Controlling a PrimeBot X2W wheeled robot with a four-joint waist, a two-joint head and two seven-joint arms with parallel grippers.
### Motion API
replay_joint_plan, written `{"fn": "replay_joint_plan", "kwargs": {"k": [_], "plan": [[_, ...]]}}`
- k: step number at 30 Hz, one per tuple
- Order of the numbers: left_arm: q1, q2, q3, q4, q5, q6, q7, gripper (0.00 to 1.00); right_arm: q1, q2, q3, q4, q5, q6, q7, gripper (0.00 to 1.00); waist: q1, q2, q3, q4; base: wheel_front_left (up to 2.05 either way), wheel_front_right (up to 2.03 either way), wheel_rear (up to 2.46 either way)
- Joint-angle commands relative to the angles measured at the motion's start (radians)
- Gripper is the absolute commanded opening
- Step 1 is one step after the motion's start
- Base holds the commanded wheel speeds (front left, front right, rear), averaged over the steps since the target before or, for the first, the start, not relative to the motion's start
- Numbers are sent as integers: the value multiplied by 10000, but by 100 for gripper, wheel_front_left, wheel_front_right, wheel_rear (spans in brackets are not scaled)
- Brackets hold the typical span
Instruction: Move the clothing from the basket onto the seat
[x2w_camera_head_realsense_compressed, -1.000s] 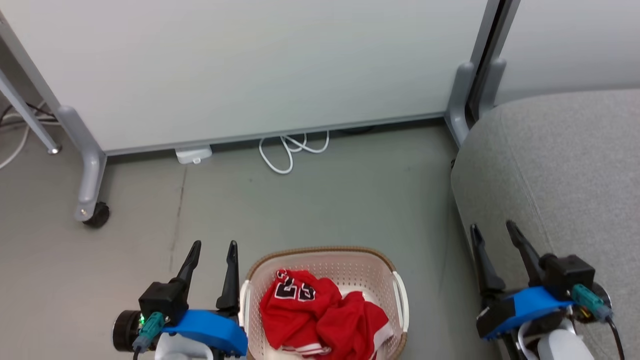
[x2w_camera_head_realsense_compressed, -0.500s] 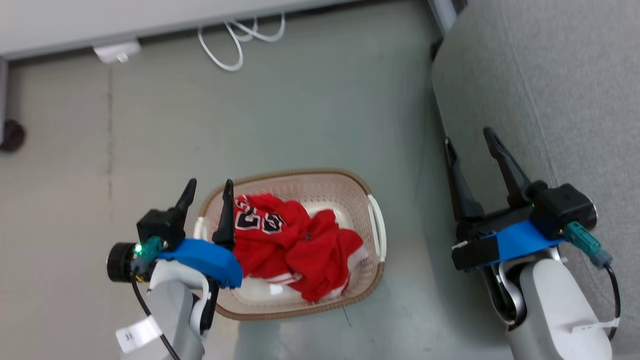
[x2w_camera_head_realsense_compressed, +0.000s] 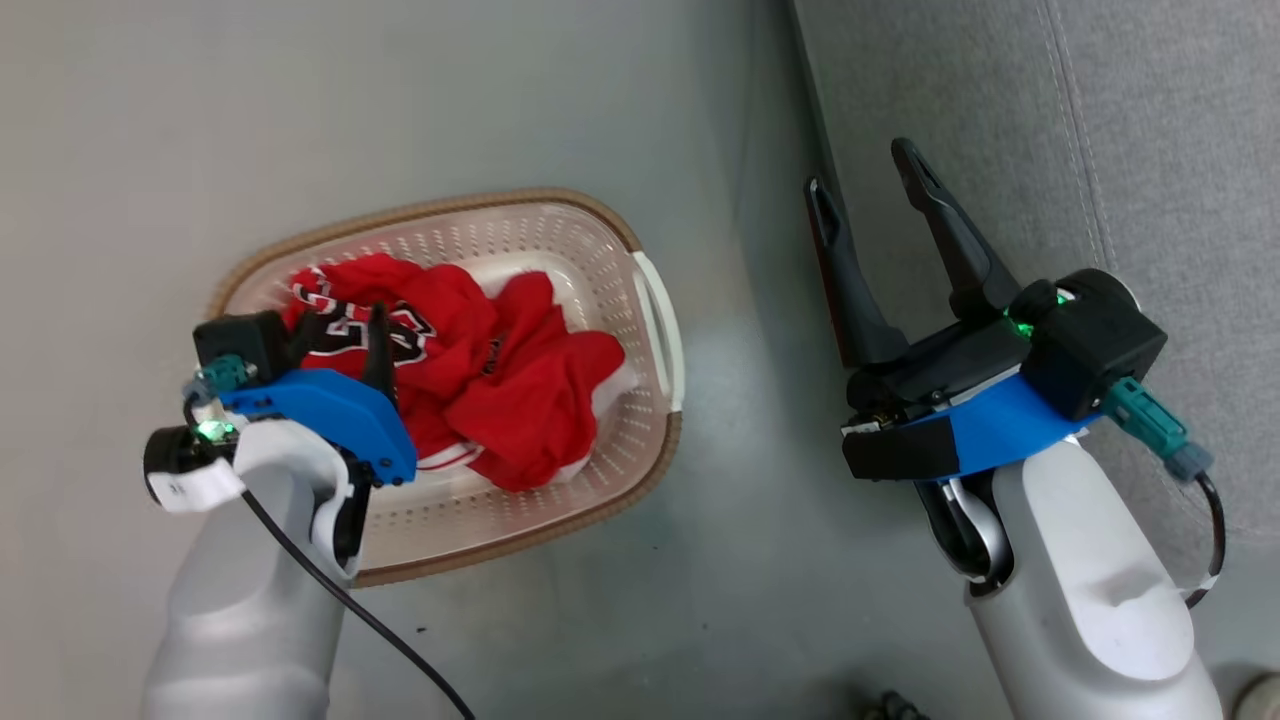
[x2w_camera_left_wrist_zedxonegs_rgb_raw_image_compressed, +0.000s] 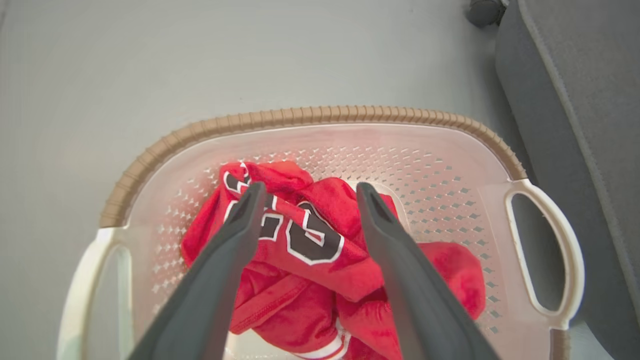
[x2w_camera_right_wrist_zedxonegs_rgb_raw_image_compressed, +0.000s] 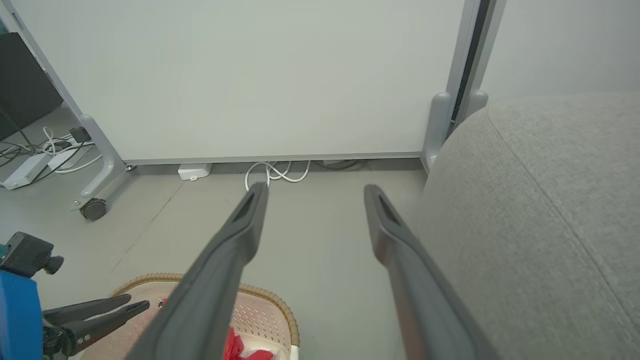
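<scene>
red clothing (x2w_camera_head_realsense_compressed: 500, 390), cream perforated basket (x2w_camera_head_realsense_compressed: 655, 330), grey, perhaps stitched, seat (x2w_camera_head_realsense_compressed: 1180, 150).

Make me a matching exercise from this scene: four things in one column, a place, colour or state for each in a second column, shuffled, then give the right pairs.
Column one:
1. clothing
2. basket
3. seat
4. left tool

Column two:
A. grey fabric, on the robot's right
B. open, poised over the red heap
C. standing on the floor, brown rim
D. red, crumpled inside the basket

Pairs: 1-D, 2-C, 3-A, 4-B
</scene>
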Motion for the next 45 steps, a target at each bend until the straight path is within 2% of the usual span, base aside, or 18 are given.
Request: {"fn": "replay_joint_plan", "kwargs": {"k": [1, 9, 17, 24, 25, 26, 45], "plan": [[-305, 130, 53, 132, -40, 69, 101, 100, -213, -20, 44, -103, 126, 4, -65, 100, -3, 0, 634, -564, 0, 0, 0], [-1078, 403, 393, 1080, -448, 411, 751, 100, -350, -17, 244, -457, 699, 4, -63, 100, -3, 0, 1329, -1097, 0, 0, 0], [-1609, 766, 660, 1719, -631, 1138, 1399, 100, -415, -18, 392, -714, 1159, 4, -61, 100, -3, 0, 1820, -1561, 0, 0, 0], [-1848, 865, 626, 2256, -656, 1712, 1885, 100, -392, -18, 453, -728, 1364, 4, -62, 100, -3, 0, 1970, -1711, 0, 0, 0], [-1871, 880, 614, 2297, -662, 1742, 1908, 53, -405, -18, 460, -725, 1378, 4, -62, 100, -3, 0, 1972, -1726, 0, 0, 0], [-1887, 892, 602, 2328, -664, 1742, 1902, 0, -420, -18, 466, -720, 1409, 4, -62, 100, -3, 0, 1972, -1735, 0, 0, 0], [-1889, 668, 338, 2827, -860, 1486, 1743, 0, -364, -20, 379, -508, 1177, 4, -62, 100, -3, 0, 1578, -1514, 0, 0, 0]]}}
